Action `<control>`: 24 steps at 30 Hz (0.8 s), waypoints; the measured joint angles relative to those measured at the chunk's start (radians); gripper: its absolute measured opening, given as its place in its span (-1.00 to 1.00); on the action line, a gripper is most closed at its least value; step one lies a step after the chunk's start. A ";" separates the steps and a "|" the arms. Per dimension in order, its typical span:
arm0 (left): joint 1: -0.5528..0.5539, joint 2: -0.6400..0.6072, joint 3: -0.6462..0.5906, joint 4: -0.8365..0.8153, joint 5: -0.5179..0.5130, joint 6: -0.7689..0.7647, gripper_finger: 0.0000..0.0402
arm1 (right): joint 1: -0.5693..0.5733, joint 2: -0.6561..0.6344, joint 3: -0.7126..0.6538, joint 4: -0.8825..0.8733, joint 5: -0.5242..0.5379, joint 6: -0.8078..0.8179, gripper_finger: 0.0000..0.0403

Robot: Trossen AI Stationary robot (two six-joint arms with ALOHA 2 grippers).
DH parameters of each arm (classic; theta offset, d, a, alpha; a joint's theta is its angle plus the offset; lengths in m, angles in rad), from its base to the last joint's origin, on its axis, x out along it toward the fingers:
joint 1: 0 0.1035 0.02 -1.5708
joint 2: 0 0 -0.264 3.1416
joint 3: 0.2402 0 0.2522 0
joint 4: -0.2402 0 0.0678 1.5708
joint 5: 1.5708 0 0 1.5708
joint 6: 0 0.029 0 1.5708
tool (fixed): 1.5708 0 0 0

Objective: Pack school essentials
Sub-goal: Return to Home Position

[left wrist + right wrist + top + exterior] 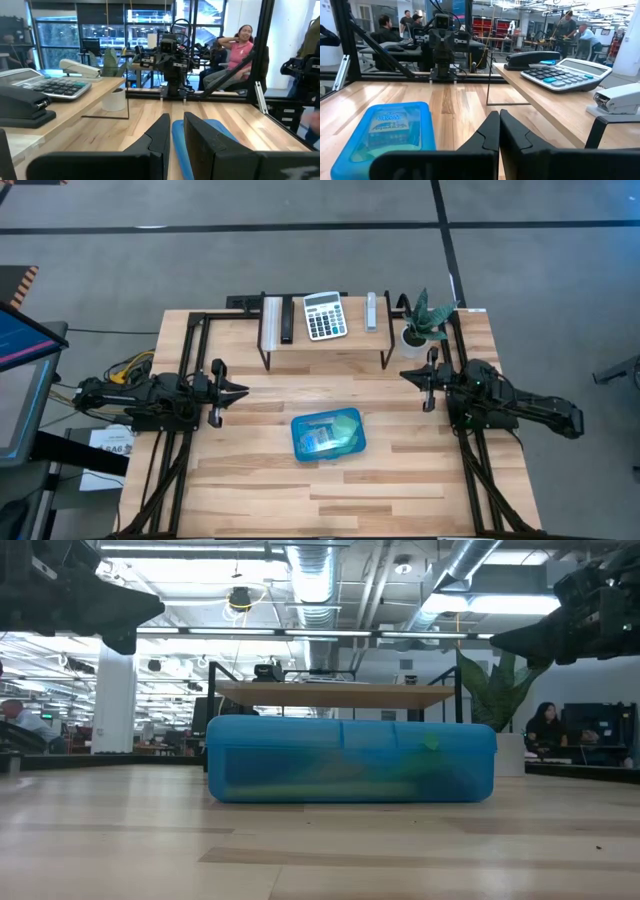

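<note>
A shut blue see-through case point(328, 436) lies flat on the table's middle, between both arms. Through its lid I see a small crayon box point(392, 125) and something lime-green point(347, 425); pencils, scissors and the tiny blue piece cannot be made out. My left gripper point(240, 390) hovers at the table's left side, slightly open, pointing toward the case point(220, 131). My right gripper point(405, 374) hovers at the right side, shut, with the case point(390, 135) ahead of it. In the low view the case point(350, 760) rests on its flat bottom, and both arms stay above it.
A low wooden shelf point(325, 348) stands at the far edge, carrying a calculator point(325, 315), a black stapler point(286, 320) and a white stapler point(371, 310). A potted plant point(420, 325) sits at the far right corner. Bare wood lies near the case's front. People sit in the room beyond.
</note>
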 joint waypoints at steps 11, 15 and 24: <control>0.000 0.000 0.000 -0.030 0.005 0.004 -0.79 | 0.000 0.000 -0.001 0.008 0.000 0.000 -0.89; 0.000 0.000 0.000 -0.031 0.005 -0.015 -0.79 | 0.000 0.000 -0.001 0.009 0.000 0.000 -0.89; 0.000 0.000 0.000 -0.031 0.005 -0.018 -0.79 | 0.000 0.000 -0.001 0.010 0.000 0.003 -0.88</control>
